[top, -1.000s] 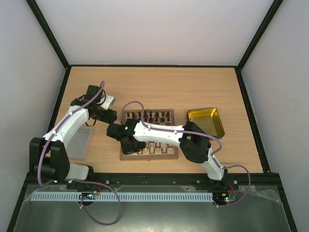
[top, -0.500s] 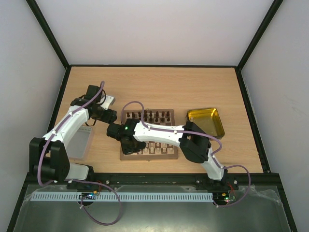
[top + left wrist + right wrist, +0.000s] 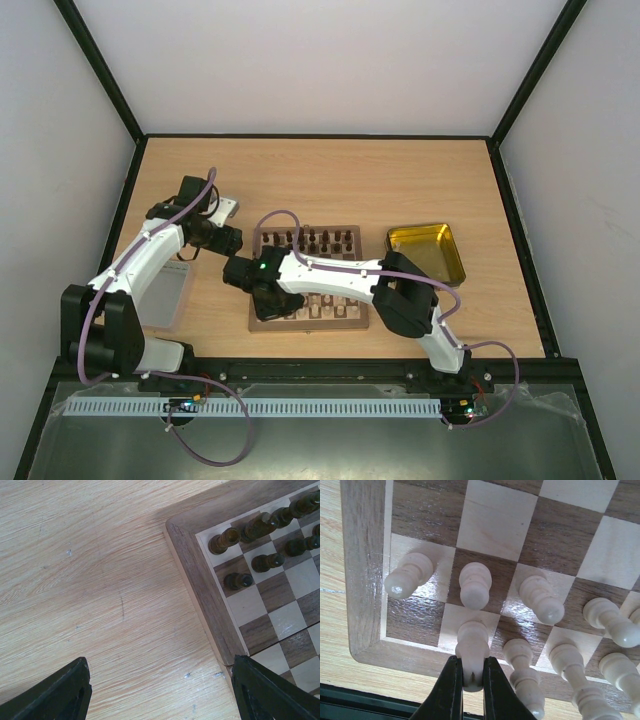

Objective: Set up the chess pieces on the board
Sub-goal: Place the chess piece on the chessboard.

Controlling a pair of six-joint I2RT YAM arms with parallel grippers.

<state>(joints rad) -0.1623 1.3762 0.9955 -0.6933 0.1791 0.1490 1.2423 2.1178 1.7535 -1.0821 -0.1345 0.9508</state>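
Little is changing over the last second: the right gripper [image 3: 471, 667] is staying pinched on a cream piece [image 3: 471, 642] by the near-left corner of the board [image 3: 367, 580], probably seating it. The piece is standing upright, head up between the fingers. The left gripper [image 3: 162, 682] is hanging wide and empty.

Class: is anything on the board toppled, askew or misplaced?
Nothing toppled: the chess pieces in view stand upright on the board. Only the dark corner square beside the cream piece in the right hand is bare.
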